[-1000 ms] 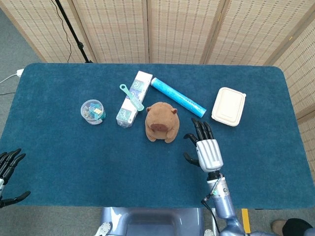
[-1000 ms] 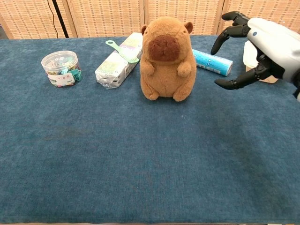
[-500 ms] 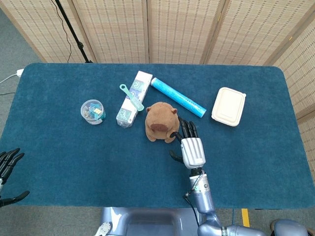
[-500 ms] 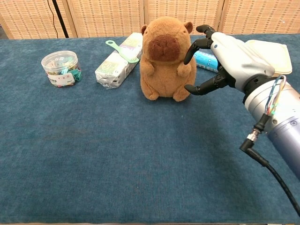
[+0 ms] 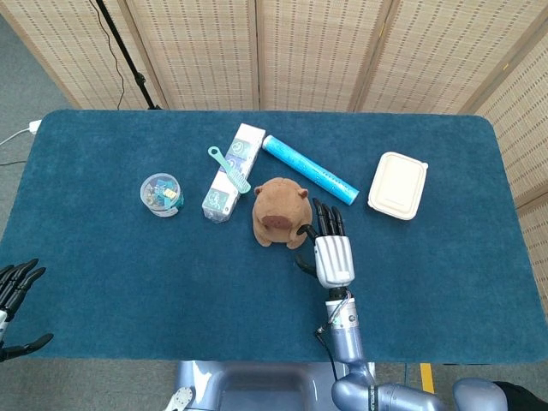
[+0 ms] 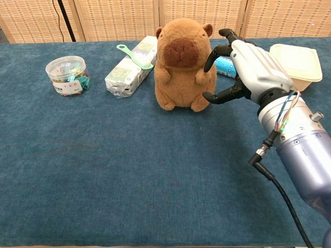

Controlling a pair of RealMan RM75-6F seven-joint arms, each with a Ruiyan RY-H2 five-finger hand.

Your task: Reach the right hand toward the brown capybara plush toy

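Observation:
The brown capybara plush toy (image 5: 279,212) (image 6: 184,64) stands upright near the middle of the blue table. My right hand (image 5: 330,248) (image 6: 246,67) is just to its right, fingers spread and curved toward the toy's side, tips at or almost at the fur, holding nothing. My left hand (image 5: 14,295) hangs open off the table's near left corner, seen only in the head view.
Left of the toy lie a white-green carton (image 5: 229,173) with a green brush (image 5: 228,169) on it and a clear jar of clips (image 5: 160,194). A blue tube (image 5: 309,169) lies behind the toy, a cream lunch box (image 5: 398,185) to the right.
My right hand swung left from beside the lunch box to the toy's right side, then settled there with little further motion. The toy and my left hand stayed put.

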